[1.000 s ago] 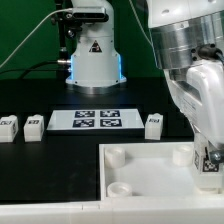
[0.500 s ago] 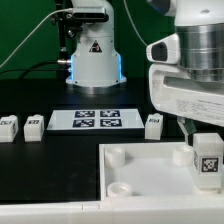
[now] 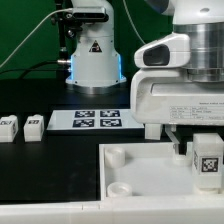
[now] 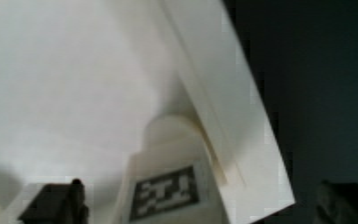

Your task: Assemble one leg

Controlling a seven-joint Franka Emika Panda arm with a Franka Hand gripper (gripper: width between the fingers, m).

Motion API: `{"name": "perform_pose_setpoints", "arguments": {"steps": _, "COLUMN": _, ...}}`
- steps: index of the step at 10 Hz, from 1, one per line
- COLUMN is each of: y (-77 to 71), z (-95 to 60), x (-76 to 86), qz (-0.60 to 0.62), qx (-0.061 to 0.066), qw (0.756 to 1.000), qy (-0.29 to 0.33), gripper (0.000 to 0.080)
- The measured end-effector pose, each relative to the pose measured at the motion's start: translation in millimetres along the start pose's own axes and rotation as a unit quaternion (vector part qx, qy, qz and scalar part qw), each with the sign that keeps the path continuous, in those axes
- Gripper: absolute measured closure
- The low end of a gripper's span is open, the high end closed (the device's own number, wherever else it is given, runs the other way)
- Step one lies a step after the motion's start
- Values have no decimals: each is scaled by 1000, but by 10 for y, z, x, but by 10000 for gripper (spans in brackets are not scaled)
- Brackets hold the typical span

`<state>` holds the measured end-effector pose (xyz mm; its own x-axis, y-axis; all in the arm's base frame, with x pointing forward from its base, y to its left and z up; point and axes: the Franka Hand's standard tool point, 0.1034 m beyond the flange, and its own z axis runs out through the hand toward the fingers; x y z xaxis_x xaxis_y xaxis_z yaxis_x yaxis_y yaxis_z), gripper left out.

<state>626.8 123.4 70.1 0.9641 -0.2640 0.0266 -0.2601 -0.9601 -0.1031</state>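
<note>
Claw (image 4: 202, 203): wide open, holding nothing. In the wrist view a dark fingertip (image 4: 51, 202) stands on each side of the leg, with a gap at both.
Finger: in the exterior view only one dark finger (image 3: 181, 145) shows under the white hand; the other is not seen.
Leg (image 3: 207, 160): directly beneath the claw, between the two fingers and touching neither. It is upright, tag toward the exterior camera, and stands on the tray. Whether it is seated in a socket cannot be told.
Tray (image 3: 150, 172): under the claw, flat on the bench (image 3: 45, 165). A round socket (image 3: 117, 155) sits in the corner away from the claw, toward the exterior view's left.
Marker board (image 3: 97, 119): beyond the tray from the claw, flat on the bench, apart from the tray.
Spare legs: three: two well apart from the claw, past the marker board at the exterior view's left, side by side, not touching, and one just right of the board, partly hidden by the hand.
Arm base (image 3: 95, 55): farthest from the claw, behind the marker board.
</note>
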Motion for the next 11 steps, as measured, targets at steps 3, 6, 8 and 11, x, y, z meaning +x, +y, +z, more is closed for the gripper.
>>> {"name": "perform_pose_setpoints", "arguments": {"steps": 3, "y": 25, "z": -6, "x": 50, "qz": -112, "qx": -1, "qw": 994, "qy": 3, "gripper": 150}}
{"name": "perform_pose_setpoints", "arguments": {"steps": 6, "y": 15, "z": -6, "x": 46, "qz": -73, "qx": 1, "qw": 997, "qy": 3, "gripper": 328}}
{"name": "perform_pose_setpoints", "arguments": {"steps": 8, "y": 11, "z": -5, "x": 43, "qz": 32, "qx": 3, "qw": 999, "qy": 2, "gripper": 503}}
{"name": "perform_pose_setpoints", "arguments": {"steps": 11, "y": 30, "z": 1, "x": 77, "qz": 234, "qx": 13, "qw": 972, "qy": -7, "gripper": 503}}
